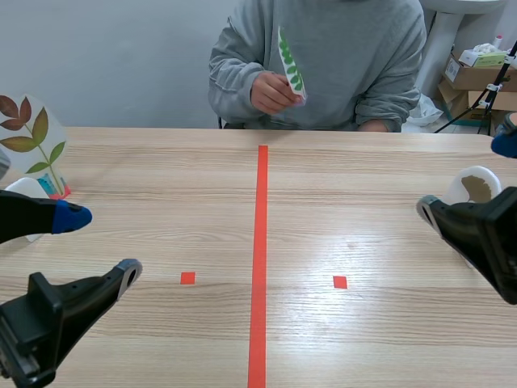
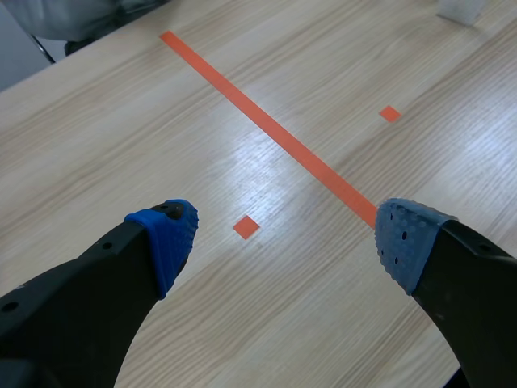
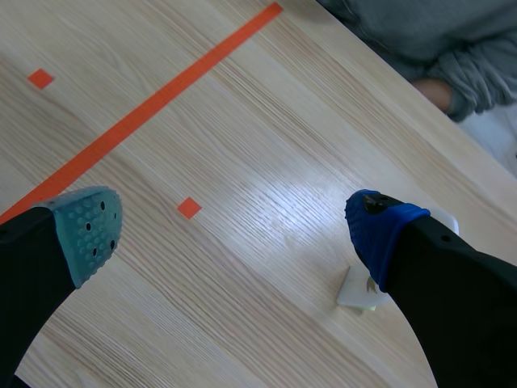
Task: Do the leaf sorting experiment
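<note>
Green fern-like leaf on a white card [image 1: 289,61] is held up in the person's hand [image 1: 271,91] across the light wooden table [image 1: 363,202]. We see our left gripper [image 2: 288,234] partly open and right gripper [image 3: 233,229] spread wide

leaf [image 1: 289,61] in hand [image 1: 271,91], beyond table [image 1: 363,186]

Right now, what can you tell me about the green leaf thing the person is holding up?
The leaf card is a narrow pale strip, perhaps laminated, showing one green stem with many small leaflets along both sides. It stands nearly upright, leaning slightly, pinched at its lower end by the person's hand in front of a grey sweater. It is up above the far edge of the table, not touching it.
</note>
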`<action>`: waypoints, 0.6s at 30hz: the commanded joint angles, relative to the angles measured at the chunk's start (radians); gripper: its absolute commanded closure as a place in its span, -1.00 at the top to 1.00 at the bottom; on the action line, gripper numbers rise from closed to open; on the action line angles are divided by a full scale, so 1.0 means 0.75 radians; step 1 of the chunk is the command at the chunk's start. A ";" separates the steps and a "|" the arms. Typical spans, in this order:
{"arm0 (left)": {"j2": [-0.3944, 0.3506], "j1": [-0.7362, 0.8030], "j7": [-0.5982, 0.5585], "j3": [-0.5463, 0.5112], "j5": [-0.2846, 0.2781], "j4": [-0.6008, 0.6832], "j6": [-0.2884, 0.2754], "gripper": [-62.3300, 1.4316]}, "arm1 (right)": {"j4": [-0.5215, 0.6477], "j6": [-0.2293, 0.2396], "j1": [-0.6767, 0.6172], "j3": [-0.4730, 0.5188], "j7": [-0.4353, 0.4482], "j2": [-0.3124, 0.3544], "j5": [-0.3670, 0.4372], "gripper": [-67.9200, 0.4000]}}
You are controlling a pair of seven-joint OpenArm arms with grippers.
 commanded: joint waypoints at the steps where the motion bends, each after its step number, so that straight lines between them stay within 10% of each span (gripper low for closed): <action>1: -0.001 -0.005 -0.019 -0.005 -0.013 0.020 0.003 0.54 | -0.031 -0.009 0.016 -0.017 0.006 0.062 0.001 0.67; 18: -0.001 -0.005 -0.019 -0.005 -0.014 0.020 0.002 0.54 | -0.035 0.010 0.016 -0.068 0.015 0.102 -0.080 0.66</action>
